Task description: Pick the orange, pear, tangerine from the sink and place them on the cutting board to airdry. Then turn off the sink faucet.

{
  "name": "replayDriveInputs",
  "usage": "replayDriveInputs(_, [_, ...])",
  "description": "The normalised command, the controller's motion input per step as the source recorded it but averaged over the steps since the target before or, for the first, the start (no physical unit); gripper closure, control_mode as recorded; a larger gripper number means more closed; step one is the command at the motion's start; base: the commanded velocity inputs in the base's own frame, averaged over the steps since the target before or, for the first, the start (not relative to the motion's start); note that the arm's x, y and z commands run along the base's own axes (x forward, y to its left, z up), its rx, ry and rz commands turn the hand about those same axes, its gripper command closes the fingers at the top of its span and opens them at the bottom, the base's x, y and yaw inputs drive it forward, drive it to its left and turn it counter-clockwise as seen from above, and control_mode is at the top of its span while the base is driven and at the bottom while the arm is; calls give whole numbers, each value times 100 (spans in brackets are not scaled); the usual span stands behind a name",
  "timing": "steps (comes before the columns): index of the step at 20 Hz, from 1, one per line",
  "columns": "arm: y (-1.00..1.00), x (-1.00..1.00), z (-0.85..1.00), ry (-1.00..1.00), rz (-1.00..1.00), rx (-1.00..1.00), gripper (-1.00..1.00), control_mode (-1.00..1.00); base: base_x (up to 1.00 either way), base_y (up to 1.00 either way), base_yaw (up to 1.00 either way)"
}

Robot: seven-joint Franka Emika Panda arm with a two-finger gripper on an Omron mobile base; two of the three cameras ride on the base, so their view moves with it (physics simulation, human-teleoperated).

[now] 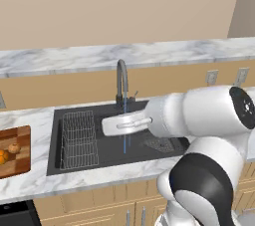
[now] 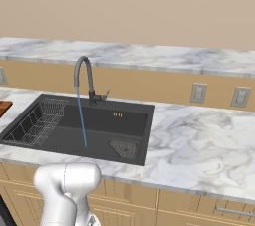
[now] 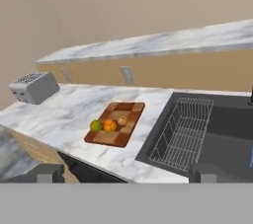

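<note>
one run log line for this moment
fruit: all three on cutting board | sink: no fruit | faucet: running | gripper: open, holding nothing

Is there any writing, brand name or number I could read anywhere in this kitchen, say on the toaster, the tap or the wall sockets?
None: no readable text anywhere.
Toaster: no label visible.
Sink faucet: plain dark grey, unmarked.
Wall sockets: blank plates.
Two tiny orange marks on the sink back wall: too small to read.

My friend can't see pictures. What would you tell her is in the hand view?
Three fruits, one green, one orange and one pale tan, sit together on a wooden cutting board on a marble counter. To the right is a dark sink with a wire rack; a toaster stands at far left.
</note>
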Motion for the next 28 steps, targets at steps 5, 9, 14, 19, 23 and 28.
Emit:
replayDriveInputs(5, [-77,-18,11,29,-10,0,-100,-100,0,0,0])
replayDriveInputs(9, [-59,-9,0,2,-6,0,-100,-100,0,0,0])
replayDriveInputs(14, [-69,-11,-5,1,-7,-2,-100,-100,0,0,0])
replayDriveInputs(19, [-70,-14,-3,3,-13,-7,-100,-100,0,0,0])
replayDriveInputs(23, [-75,-6,-2,0,-6,-15,-100,-100,0,0,0])
replayDriveInputs(28, [-63,0,-1,0,-4,-15,-100,-100,0,0,0])
